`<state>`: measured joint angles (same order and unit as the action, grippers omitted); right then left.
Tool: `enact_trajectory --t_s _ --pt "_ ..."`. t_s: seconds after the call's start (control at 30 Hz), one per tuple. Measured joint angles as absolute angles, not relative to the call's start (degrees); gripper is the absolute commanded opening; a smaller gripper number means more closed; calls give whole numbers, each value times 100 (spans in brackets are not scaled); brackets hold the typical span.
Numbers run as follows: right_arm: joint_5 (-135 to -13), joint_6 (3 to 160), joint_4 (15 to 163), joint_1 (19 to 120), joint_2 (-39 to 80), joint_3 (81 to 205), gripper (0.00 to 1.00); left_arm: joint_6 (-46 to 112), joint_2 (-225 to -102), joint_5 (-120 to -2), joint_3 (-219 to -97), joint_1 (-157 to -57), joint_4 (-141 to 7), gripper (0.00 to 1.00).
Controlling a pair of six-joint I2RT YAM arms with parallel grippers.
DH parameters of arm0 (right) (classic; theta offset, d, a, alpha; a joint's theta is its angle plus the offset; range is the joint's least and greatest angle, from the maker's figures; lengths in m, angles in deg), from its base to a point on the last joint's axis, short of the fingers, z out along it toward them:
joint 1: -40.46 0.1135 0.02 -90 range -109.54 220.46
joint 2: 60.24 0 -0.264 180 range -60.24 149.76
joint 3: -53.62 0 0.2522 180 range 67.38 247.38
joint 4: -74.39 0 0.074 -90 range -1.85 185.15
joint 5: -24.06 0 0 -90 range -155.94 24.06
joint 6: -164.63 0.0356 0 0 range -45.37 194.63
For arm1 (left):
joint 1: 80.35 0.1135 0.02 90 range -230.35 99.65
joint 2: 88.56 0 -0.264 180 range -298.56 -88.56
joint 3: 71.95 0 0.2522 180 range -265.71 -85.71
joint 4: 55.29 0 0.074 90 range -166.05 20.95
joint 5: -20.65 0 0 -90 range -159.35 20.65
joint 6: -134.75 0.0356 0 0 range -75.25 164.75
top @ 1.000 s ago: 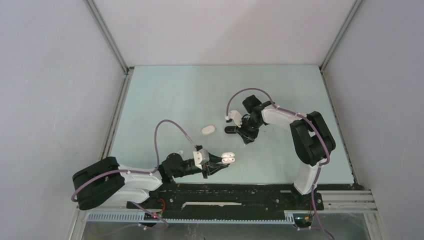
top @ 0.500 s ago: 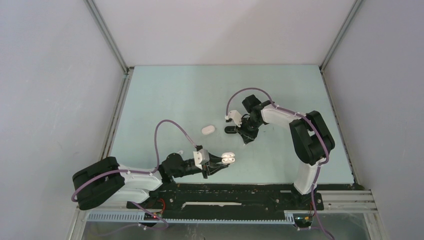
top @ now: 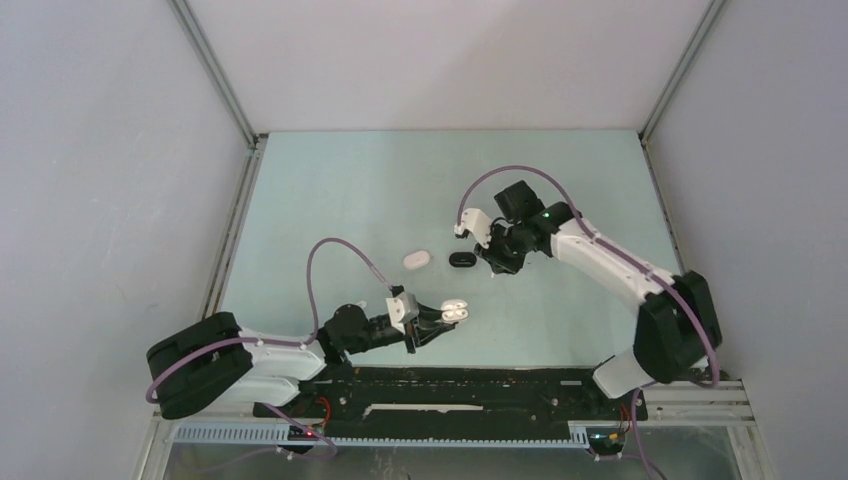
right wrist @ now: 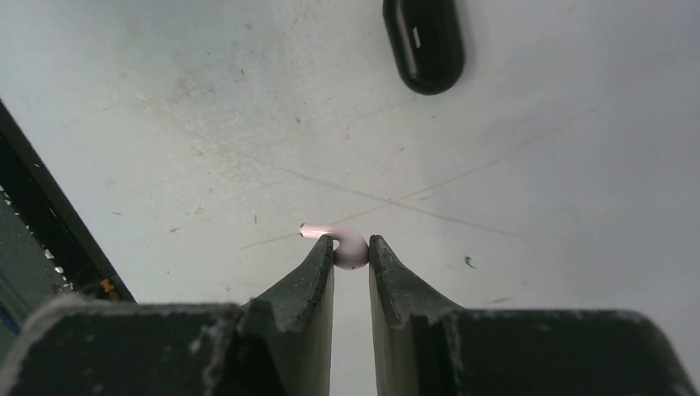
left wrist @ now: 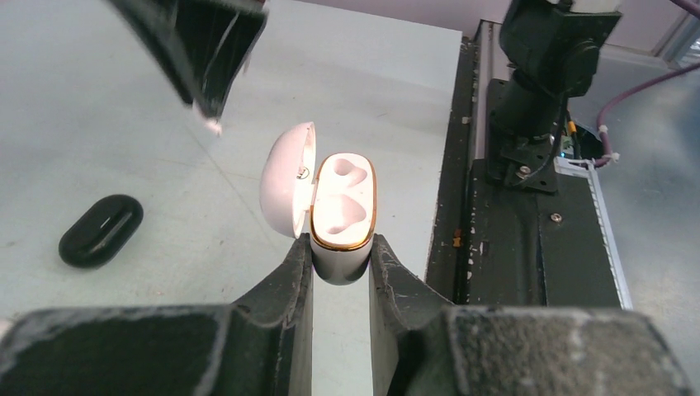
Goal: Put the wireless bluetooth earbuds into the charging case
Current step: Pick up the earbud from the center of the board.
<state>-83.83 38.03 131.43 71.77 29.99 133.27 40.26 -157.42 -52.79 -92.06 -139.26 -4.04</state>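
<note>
**Bringing the earbud over to the open case**

My right gripper (right wrist: 352, 250) pinches a white earbud (right wrist: 345, 241) over mid-table, just right of the black case (right wrist: 423, 41). My left gripper (left wrist: 340, 252) clamps the charging case (left wrist: 342, 210), lid open, toward the near edge. I'd carry the bud above an empty well (both look vacant), match its stem to the cavity, then lower slowly.

Readable text: none in any of the three views.
White charging case (left wrist: 342, 216): a small dark mark sits inside its open lid (left wrist: 285, 186), centre of the left wrist frame; it is too small to read.
Black case (right wrist: 423, 41): a small pale mark on top, upper middle of the right wrist frame; no letters can be made out.
</note>
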Motion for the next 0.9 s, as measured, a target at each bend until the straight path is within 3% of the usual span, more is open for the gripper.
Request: enact_trajectory --t_s 0.33,0.63,0.9 --pt "-7395 3257 13080 8093 1555 13327 0 3658 -15975 -5467 -9234 -13511 -399 0" --pt "-6477 2437 13371 8418 1815 14275 0 3573 -15982 -5583 -9234 -13478 -369 0" --pt "-6195 1972 13408 9179 1413 14352 0 3508 -16019 -5613 -9234 -13478 -349 0"
